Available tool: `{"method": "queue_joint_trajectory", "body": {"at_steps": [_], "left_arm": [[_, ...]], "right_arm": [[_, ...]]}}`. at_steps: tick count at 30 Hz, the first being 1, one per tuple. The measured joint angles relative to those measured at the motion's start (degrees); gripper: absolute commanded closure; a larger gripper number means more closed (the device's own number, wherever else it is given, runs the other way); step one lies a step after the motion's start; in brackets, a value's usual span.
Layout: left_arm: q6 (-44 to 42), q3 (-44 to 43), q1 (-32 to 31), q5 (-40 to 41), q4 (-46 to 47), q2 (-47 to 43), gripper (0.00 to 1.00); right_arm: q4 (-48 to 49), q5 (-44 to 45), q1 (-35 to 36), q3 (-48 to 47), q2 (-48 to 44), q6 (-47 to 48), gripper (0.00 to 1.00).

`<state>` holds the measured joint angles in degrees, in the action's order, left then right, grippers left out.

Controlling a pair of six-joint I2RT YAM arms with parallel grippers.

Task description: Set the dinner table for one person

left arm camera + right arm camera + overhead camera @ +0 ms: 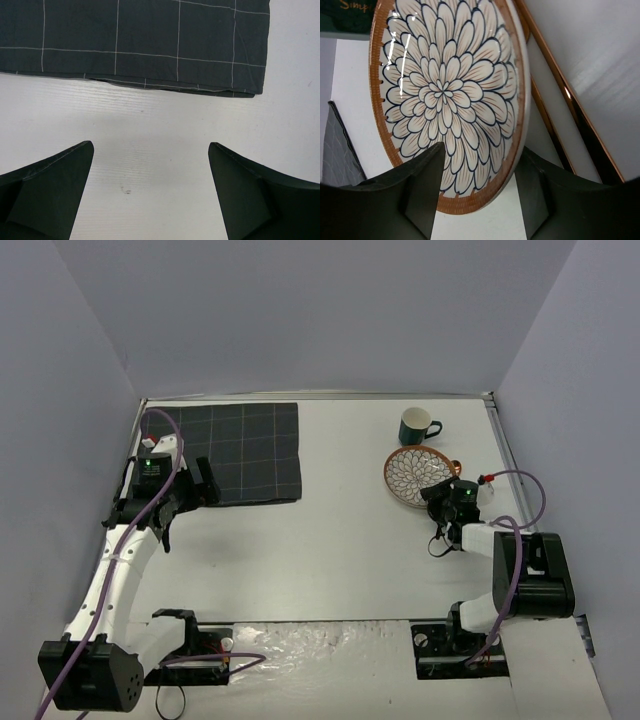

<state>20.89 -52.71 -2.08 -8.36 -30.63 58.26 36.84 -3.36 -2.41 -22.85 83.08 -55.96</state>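
Note:
The dinner table (330, 560) is a wide white top. At its right side lies a flower-patterned plate (418, 472) with an orange rim. My right gripper (437, 495) is at the plate's near edge. In the right wrist view its fingers straddle the plate (445, 95): one fingertip over the patterned face, the other outside the rim, still set apart. Copper cutlery (570, 100) lies just right of the plate. A dark green mug (415, 426) stands behind it. My left gripper (205, 485) hangs open and empty over bare table (150, 115), beside the dark checked mat (245, 452).
The mat's near edge (150, 85) lies just ahead of the left fingers. A metal rim (495, 440) bounds the table on the right, close to the plate and cutlery. Grey walls enclose the table on three sides.

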Motion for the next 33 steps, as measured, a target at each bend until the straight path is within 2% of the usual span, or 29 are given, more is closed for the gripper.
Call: {"method": "queue_joint_trajectory", "body": {"at_steps": [4,10,12,17,23,28,33], "left_arm": [[0.2,0.0,0.0,-0.6,0.0,0.0,0.03],[0.4,0.0,0.1,-0.8,0.0,0.0,0.03],[0.4,0.0,0.1,-0.7,0.0,0.0,0.03],[0.9,0.3,0.1,-0.9,0.5,-0.2,0.03],[3.8,1.5,-1.6,-4.3,2.5,-0.6,0.03],[8.8,1.8,-9.8,-6.5,6.0,-0.4,0.03],[14.5,1.8,-18.5,-7.5,11.6,2.3,0.03]], "right_arm": [[2.9,0.7,-0.5,1.2,0.9,-1.9,0.61],[4.5,1.9,-1.0,2.2,2.1,-3.8,0.92],[4.2,2.1,-1.1,2.4,2.2,-4.3,1.00],[4.8,0.2,-1.6,2.8,1.4,-6.0,1.00],[-0.4,-4.4,-1.5,4.3,-3.5,-3.9,1.00],[-8.3,-9.1,1.5,4.4,-10.4,2.5,1.00],[-11.6,-16.2,5.6,2.8,-12.0,6.8,1.00]]}}
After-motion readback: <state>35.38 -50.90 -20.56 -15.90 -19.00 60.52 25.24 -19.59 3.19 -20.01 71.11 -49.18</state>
